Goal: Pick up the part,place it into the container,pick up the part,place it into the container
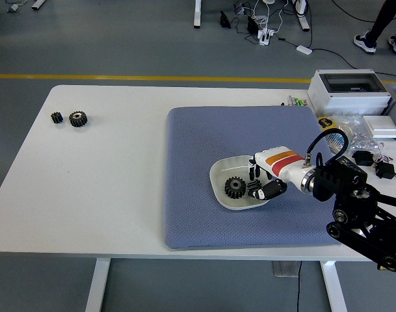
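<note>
A white dish (218,174) sits on the blue mat (198,143). Inside it lies a black gear (235,187), and a smaller black gear (254,193) rests just to its right. My right hand (261,183) reaches in from the right and hovers over the dish's right side. Its fingers (253,171) are lifted off the small gear and its thumb (273,189) sits beside it, with nothing held. Two more black gears, one small (57,117) and one larger (78,118), lie at the table's far left.
A grey box (350,91) with a clear lid stands at the back right, with a tape roll (326,123), plastic bags and cables beside it. My right arm (360,208) crosses the table's front right corner. A person's shoes (365,42) show on the floor at top right.
</note>
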### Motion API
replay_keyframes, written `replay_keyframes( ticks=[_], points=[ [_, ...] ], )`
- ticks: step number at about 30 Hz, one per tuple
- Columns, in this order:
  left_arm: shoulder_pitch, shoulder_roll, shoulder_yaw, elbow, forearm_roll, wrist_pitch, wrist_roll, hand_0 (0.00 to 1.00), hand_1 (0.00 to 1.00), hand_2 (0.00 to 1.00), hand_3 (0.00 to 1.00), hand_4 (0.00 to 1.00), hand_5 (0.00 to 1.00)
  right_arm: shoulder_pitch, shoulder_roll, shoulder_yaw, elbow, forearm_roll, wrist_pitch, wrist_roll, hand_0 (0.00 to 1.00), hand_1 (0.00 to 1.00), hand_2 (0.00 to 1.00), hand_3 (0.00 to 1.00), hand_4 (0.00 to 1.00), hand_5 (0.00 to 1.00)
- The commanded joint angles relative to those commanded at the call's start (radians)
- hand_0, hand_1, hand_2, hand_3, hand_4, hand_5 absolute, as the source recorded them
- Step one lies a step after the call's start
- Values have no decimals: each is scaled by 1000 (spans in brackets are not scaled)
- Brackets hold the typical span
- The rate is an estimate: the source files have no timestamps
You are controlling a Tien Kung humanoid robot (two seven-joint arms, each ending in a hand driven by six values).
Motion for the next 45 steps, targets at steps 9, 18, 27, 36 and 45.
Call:
replay_keyframes(
  ticks=[9, 18, 27, 36, 45],
  points=[
    [3, 1, 3, 0, 1, -1, 1, 676, 647, 665, 572, 671, 627, -1, 4, 6, 0, -3, 1, 11, 125, 357, 580, 559, 802, 261],
    [4, 1, 7, 0, -3, -2, 0, 677, 649, 665, 572, 671, 626, -20, -8, 58, 19, 3, -30, 23, 125, 361, 596, 564, 797, 273],
    [2, -2, 5, 0, -4, -1, -3, 677, 650, 664, 572, 671, 626, -71, -44, 212, 59, 74, -107, 46, 123, 357, 583, 552, 793, 274],
    [1, -6, -2, 0, 1, 0, -5, 677, 652, 663, 572, 671, 627, -177, -71, 335, 56, 447, -258, 258, 147, 356, 538, 518, 778, 272],
    [2, -7, -10, 0, 4, 1, -6, 677, 653, 664, 571, 672, 630, -331, -107, 483, 151, 817, -88, 391, 355, 528, 676, 641, 998, 589]
  ],
)
